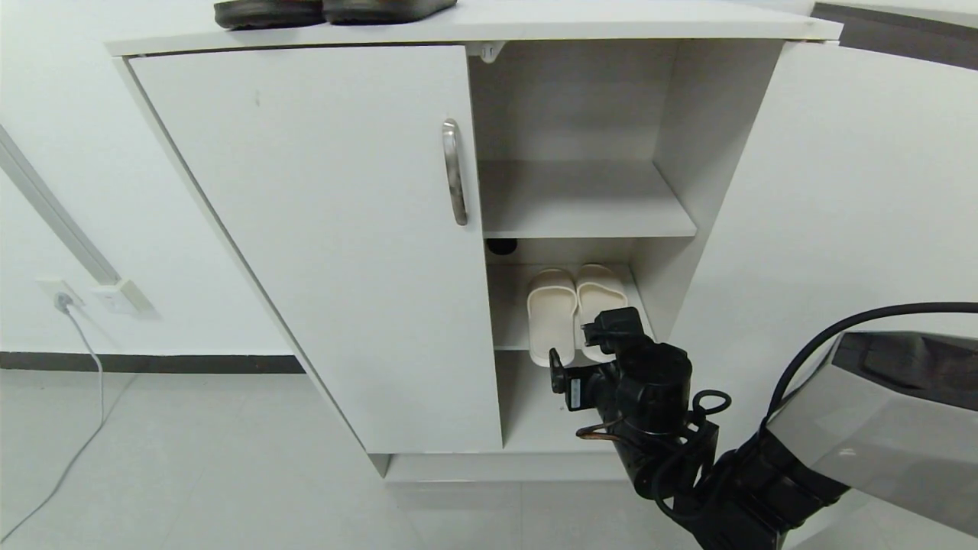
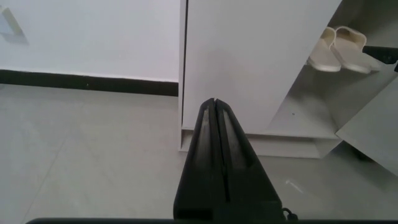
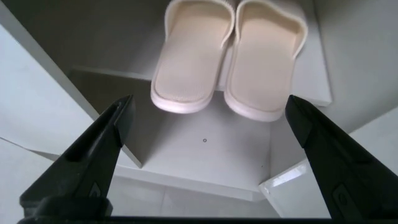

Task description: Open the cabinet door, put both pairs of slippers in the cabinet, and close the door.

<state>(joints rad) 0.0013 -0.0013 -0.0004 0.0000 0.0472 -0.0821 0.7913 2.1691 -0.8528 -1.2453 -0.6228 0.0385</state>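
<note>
Cream slippers [image 1: 574,309] lie side by side on the cabinet's [image 1: 306,229] lower shelf, its right door [image 1: 840,214] open; the right gripper [image 3: 209,107] hangs just before them, fingers apart; black slippers [image 1: 328,11] sit atop the cabinet; the left gripper's [image 2: 214,104] fingers press together.

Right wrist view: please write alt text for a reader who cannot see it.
A pair of cream slippers lies side by side on a cabinet shelf, heels poking slightly over its front edge. In the foreground the right gripper shows its two black fingers wide open in front of the pair, holding nothing.
</note>
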